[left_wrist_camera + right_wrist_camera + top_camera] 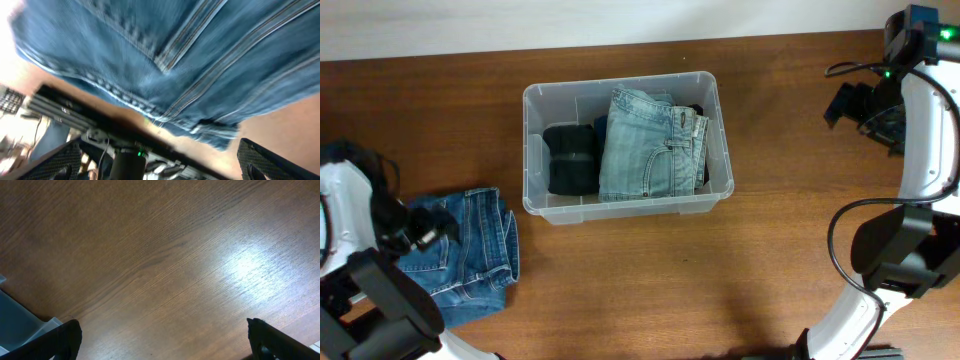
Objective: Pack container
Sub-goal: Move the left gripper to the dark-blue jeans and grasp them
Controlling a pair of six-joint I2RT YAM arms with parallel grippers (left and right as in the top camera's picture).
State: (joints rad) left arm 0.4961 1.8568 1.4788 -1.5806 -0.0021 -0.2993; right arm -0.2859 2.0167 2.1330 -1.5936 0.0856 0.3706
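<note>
The container (620, 208) stands in the upper middle of the overhead frame, with its long axis running left to right. Inside it I see a black folded garment (572, 160) at the left and light blue jeans (645, 145) touching it. The darker blue jeans (470, 255) lie on the table (720, 290) at the lower left, so the container is up and to the right of them. The left gripper (160, 145) hangs close over this denim, fingers spread apart and nothing between them. I judge this arm should make the pick, being much nearer. The right gripper (162, 322) is also spread wide, over bare wood, with a container corner at the lower left of its view. I cannot read any brand, label or writing.
</note>
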